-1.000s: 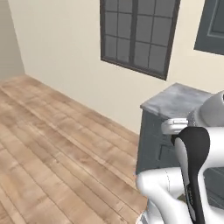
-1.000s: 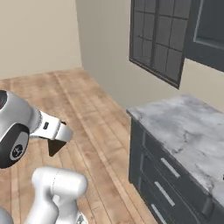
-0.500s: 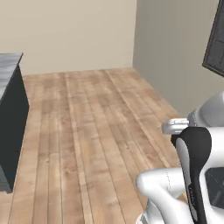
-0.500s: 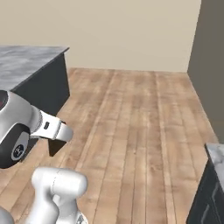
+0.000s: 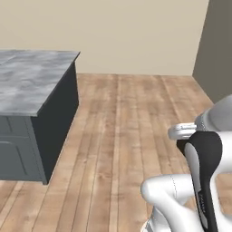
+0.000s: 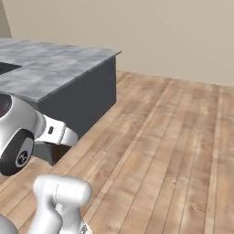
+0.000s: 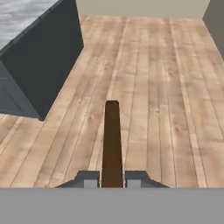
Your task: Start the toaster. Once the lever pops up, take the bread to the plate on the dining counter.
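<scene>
Pinching the bread [image 7: 112,142] edge-on between its two fingertips, the gripper [image 7: 112,180] has its jaws pressed against the slice's flat faces, and in the hand view you see the slice as a thin dark brown strip sticking straight out ahead of the hand. It hangs in the air over the wooden floor [image 7: 166,87], touching nothing else.

Looking further out, you have the dining counter [image 5: 31,84] off to the left of the arm: a grey veined marble top on a dark base, with a sliver of black inset surface at the far left edge of the right base view. You cannot see the plate or the toaster in any of these views.

Judging by this, you are in the carry step: the toasting part looks done and the slice is on its way to the counter. Your next move calls for bringing the base round until the counter top is squarely in front, finding the plate on it, and then reaching over the marble edge. Keep the grip firm on the way, and plan to turn the slice flat before you lower it.
</scene>
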